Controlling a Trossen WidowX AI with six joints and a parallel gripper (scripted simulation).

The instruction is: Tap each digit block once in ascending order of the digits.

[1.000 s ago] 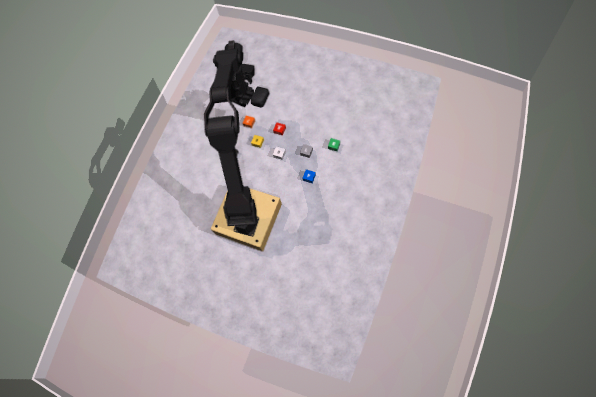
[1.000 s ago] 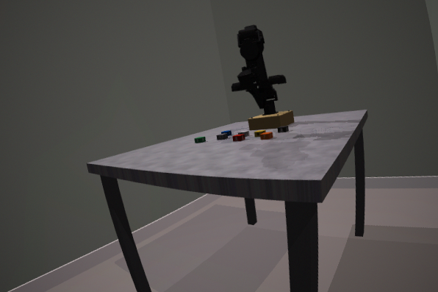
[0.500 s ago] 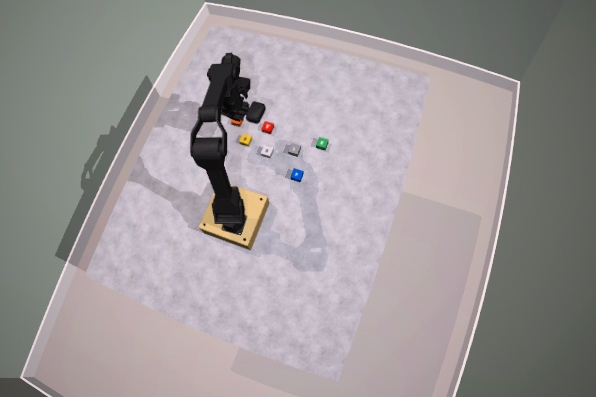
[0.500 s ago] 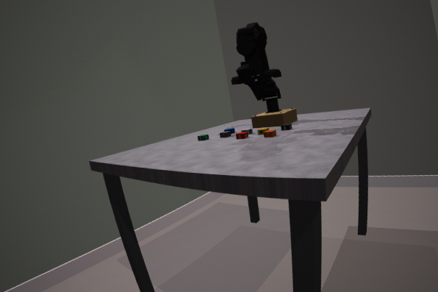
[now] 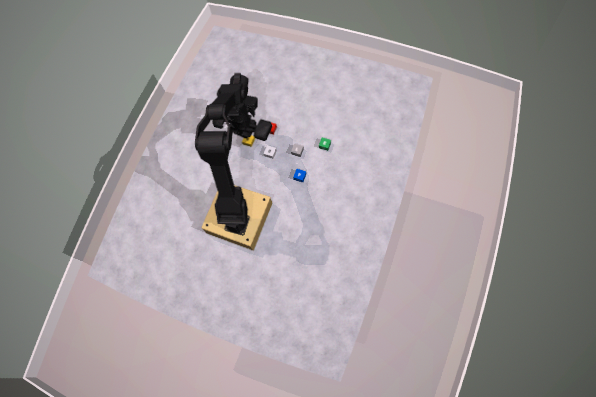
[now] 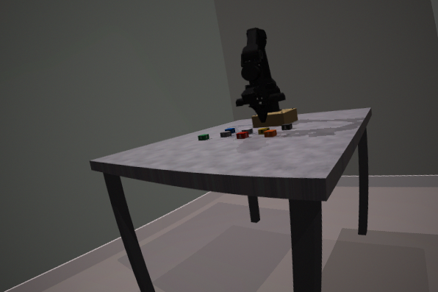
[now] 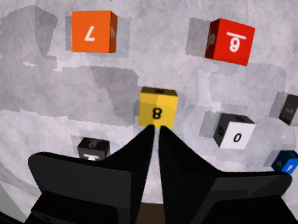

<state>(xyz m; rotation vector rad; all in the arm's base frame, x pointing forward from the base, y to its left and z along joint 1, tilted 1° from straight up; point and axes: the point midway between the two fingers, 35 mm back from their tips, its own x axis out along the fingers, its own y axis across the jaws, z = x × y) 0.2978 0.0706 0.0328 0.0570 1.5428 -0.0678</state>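
My gripper (image 6: 263,121) (image 7: 156,129) is shut and empty, its tips just above the yellow block (image 5: 248,141) (image 6: 263,131) (image 7: 150,106), which shows 8. The orange block (image 6: 270,133) (image 7: 87,40) shows 7. The red block (image 5: 273,128) (image 6: 242,134) (image 7: 222,50) shows an underlined 6. The white block (image 5: 270,151) (image 7: 231,141) shows 0. The grey block (image 5: 297,150) (image 7: 289,110) seems to show 1. The blue block (image 5: 299,175) (image 7: 286,162) is cut by the wrist view's edge. The black block (image 6: 286,126) (image 7: 95,147) is partly behind a finger. The green block's (image 5: 325,144) (image 6: 203,137) digit is unreadable.
The arm stands on a wooden base (image 5: 260,209) (image 6: 270,120) on the grey table (image 5: 310,299) (image 6: 206,161). In the top view the arm hides the orange and black blocks. Orange and red lie beyond yellow in the wrist view; white lies to its right.
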